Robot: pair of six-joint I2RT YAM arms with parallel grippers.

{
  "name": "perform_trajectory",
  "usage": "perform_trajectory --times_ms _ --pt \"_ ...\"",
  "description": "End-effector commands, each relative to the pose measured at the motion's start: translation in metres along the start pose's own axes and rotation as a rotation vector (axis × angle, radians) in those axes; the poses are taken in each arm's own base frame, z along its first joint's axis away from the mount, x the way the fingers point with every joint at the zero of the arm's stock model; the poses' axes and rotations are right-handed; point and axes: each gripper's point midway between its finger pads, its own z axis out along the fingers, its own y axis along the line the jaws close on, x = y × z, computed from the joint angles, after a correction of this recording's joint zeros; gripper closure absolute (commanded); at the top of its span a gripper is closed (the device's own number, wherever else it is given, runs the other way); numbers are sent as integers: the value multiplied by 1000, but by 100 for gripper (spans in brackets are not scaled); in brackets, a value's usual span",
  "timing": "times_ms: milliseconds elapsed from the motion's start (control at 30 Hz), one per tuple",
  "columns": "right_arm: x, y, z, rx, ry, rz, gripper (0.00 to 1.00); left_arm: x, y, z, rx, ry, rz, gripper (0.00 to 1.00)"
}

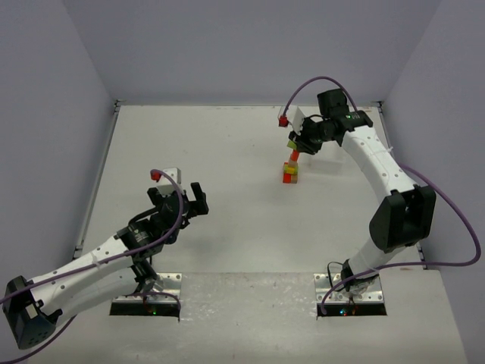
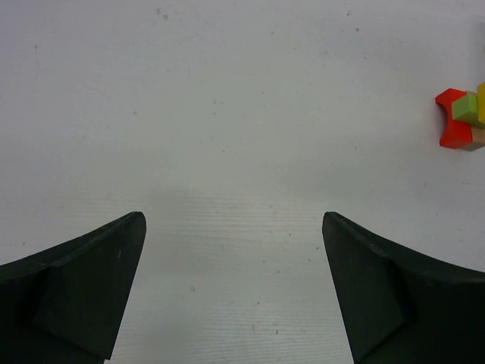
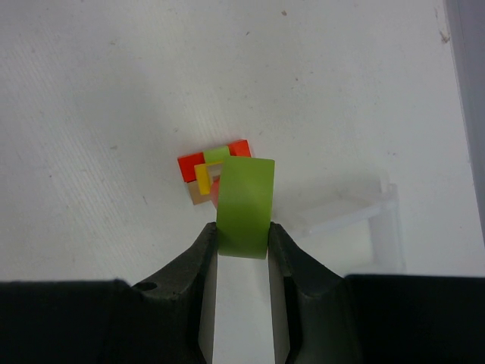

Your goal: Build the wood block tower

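- While spread wide apart near the front, holds nothing: left claw (image 2: 231, 227), with only bare table (image 2: 227, 114) between its fingers.
- Farther out and to the right on the table: tower (image 1: 289, 172), small and thin.
- Red down low, with yellow, a bit of lime green and plain brown stacked in.
- Looks easy to knock over, so best to come down slow and straight.
- Past the tower and higher up: right claw (image 3: 242, 231), clamped on a green block (image 3: 244, 201), one finger on each side.
- Lime green and smooth, with a straight edge at the far end; sticks out past the fingertips.
- Still held by the claw; right over the tower or a little behind, cannot tell which.
- Likely very light, hard and stiff, so no need for a big squeeze.
- Painted, so maybe a bit slippy; best to hold by the two flat sides.
- Should not break from a small drop, but could bounce and tip the pieces under it.
- Good spot to set down: flat on the top piece, right in the middle.
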Motion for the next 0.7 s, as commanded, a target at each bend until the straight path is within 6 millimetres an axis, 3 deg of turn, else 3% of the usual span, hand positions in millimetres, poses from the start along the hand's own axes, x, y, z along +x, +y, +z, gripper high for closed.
perform_trajectory --times_ms 0,667 --pt "-7 -9 3 23 -38 -26 74 -14 -8 1 18 -40 -22 0" --pt "5 -12 11 35 0 -31 73 -9 -10 7 -3 -25 10 0"
